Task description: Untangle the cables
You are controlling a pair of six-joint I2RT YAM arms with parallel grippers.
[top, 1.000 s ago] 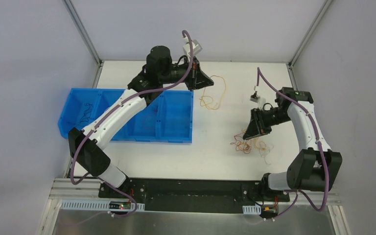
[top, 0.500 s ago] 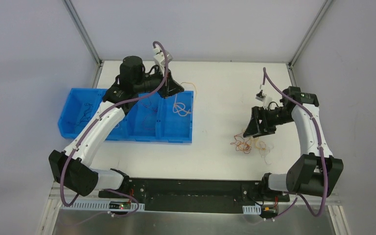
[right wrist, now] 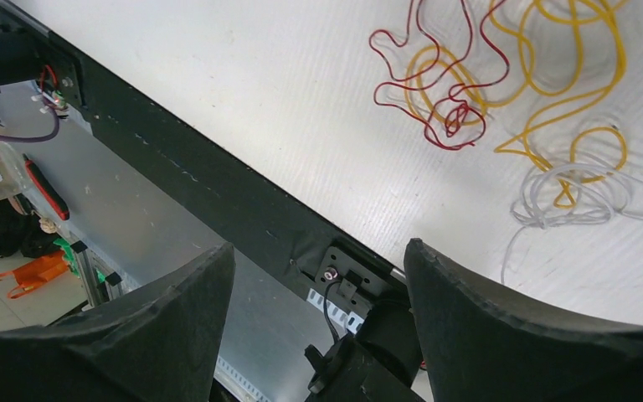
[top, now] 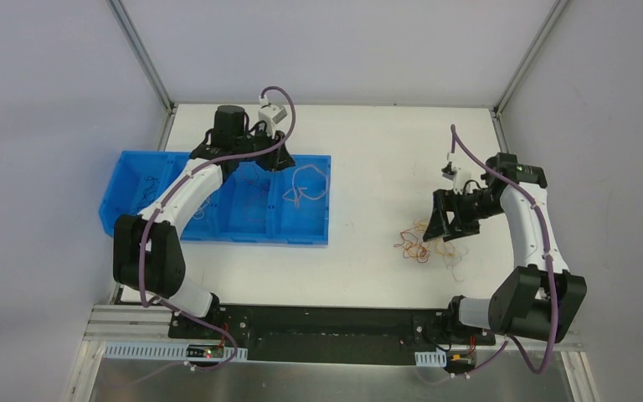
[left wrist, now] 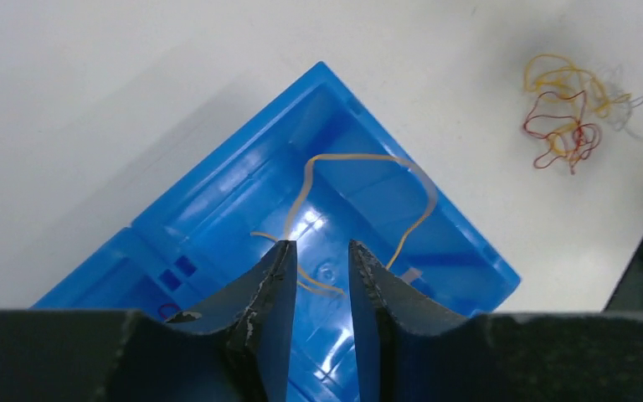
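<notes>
Cables (top: 424, 244) tangled at right centre of tabletop (top: 368, 159); orange strand (left wrist: 360, 157) in blue bin (top: 218, 236). Left end effector (left wrist: 320, 246) narrowly parted; right end effector (right wrist: 318, 248) wide apart.

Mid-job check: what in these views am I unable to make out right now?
- Top view: tangle strands too thin to trace crossings; right jaws overlap its far edge.
- Right wrist view: yellow loops cut off by the top edge.
- Left wrist view: left jaws hide where the orange cable runs beneath them; snagged or free, unclear.
- Top view: left arm covers the bin's middle compartments.
</notes>
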